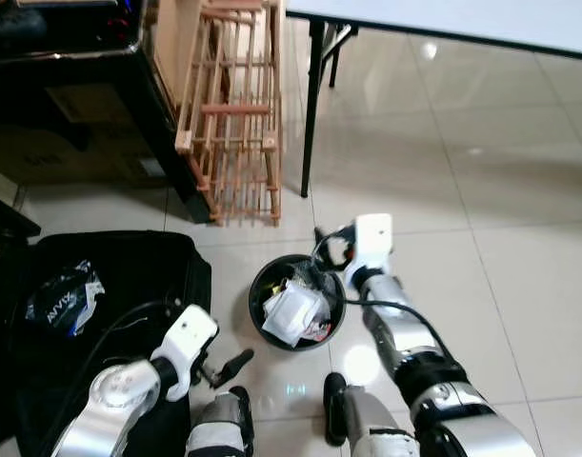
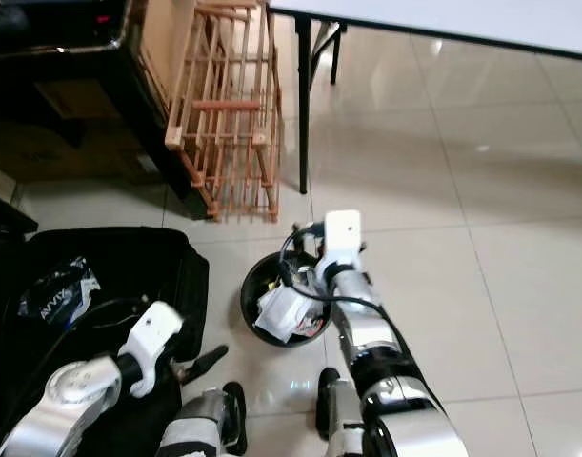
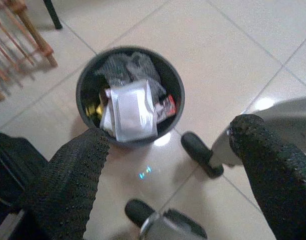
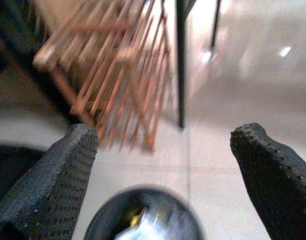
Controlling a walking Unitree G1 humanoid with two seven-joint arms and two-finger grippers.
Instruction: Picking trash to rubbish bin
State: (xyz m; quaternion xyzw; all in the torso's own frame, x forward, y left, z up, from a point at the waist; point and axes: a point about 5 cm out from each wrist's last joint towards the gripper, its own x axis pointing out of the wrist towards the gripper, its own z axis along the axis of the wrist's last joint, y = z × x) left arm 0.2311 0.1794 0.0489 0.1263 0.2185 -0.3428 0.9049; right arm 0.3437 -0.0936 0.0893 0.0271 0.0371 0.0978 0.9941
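A round black rubbish bin (image 1: 260,286) stands on the tiled floor just ahead of my feet. It is full of trash, with a white packet (image 1: 292,310) on top and dark wrappers around it. My right gripper (image 1: 331,249) hovers at the bin's far right rim. Its fingers (image 4: 62,170) are open with nothing between them. My left gripper (image 1: 231,366) is low on the near left side of the bin (image 3: 87,75), apart from it. Its fingers (image 3: 72,175) are spread open and empty.
A black open bag (image 1: 129,262) lies on the floor to the left, with a blue-and-white packet (image 1: 67,297) on it. A wooden rack (image 1: 235,114) leans behind the bin, beside a black table leg (image 1: 310,114). Bare tiles (image 1: 500,190) stretch to the right.
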